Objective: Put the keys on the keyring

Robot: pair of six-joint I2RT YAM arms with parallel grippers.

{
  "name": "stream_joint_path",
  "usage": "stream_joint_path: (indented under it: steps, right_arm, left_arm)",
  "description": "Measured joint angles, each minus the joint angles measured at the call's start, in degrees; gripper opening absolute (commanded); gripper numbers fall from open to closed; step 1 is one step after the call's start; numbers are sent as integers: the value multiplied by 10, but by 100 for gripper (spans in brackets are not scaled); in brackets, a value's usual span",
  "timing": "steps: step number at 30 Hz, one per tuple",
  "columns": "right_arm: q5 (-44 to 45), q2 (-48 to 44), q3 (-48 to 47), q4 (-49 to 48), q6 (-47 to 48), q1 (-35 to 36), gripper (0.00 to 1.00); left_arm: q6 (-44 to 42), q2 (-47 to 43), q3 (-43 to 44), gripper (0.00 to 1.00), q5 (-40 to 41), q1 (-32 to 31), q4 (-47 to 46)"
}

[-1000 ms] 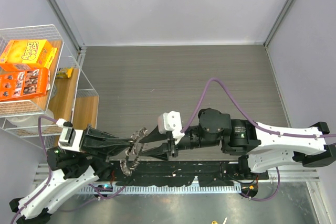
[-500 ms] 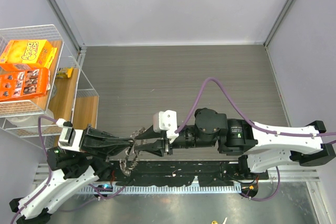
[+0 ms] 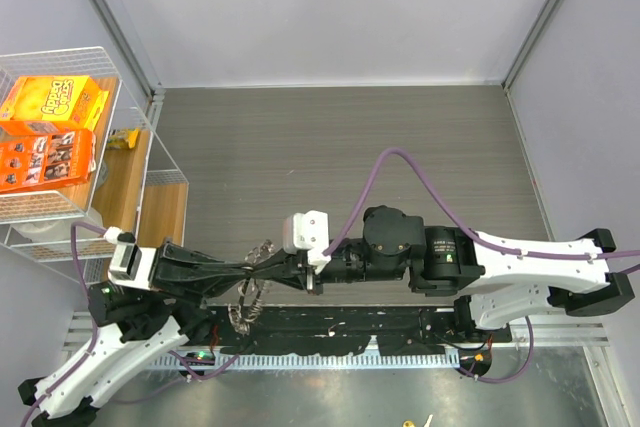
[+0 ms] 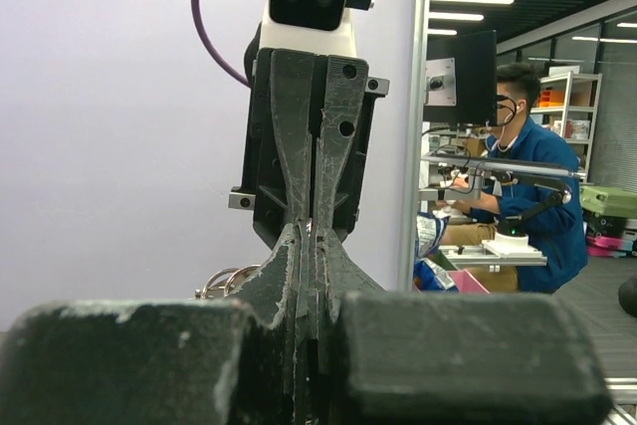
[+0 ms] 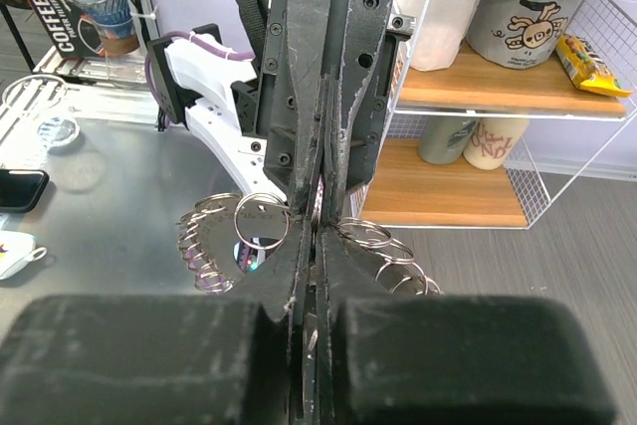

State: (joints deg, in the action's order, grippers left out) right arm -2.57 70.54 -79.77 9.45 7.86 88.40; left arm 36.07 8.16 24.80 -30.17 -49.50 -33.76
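The left gripper [image 3: 250, 270] and right gripper [image 3: 274, 267] meet tip to tip above the near edge of the table [image 3: 350, 147], left of centre, and both pairs of jaws are pressed together. The keyring [image 3: 244, 305] hangs at that meeting point, its silvery loops fanning out on either side of the tips and trailing toward the near side. The left gripper pinches it, and the right now also nips it

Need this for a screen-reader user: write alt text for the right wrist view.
The right gripper from below and the left gripper from above meet fingers tip to tip, both shut on the keyring, whose silvery rings fan out sideways. Behind: a steel table and a wire shelf.
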Motion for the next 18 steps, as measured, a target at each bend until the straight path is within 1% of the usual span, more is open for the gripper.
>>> stream_joint_path:
  steps: [5, 6, 8, 10, 14, 18]
  right_arm:
    - [6, 5, -11, 13, 6, 2, 5]
    - [7, 6, -16, 21, 7, 3, 5]
    - [8, 8, -24, 38, 9, 3, 6]
    - [8, 9, -33, 62, 9, 3, 5]
    - [8, 9, -64, 133, 2, 3, 6]
    - [2, 9, -110, 214, -18, 0, 6]
  left_arm:
    - [0, -7, 0, 0, 4, 0, 6]
    - [0, -8, 0, 2, 4, 0, 11]
    - [0, -10, 4, 12, 4, 0, 30]
    - [0, -10, 19, 23, 0, 0, 70]
    - [0, -13, 59, 35, -12, 0, 145]
    - [-10, -13, 127, 45, -28, 0, 238]
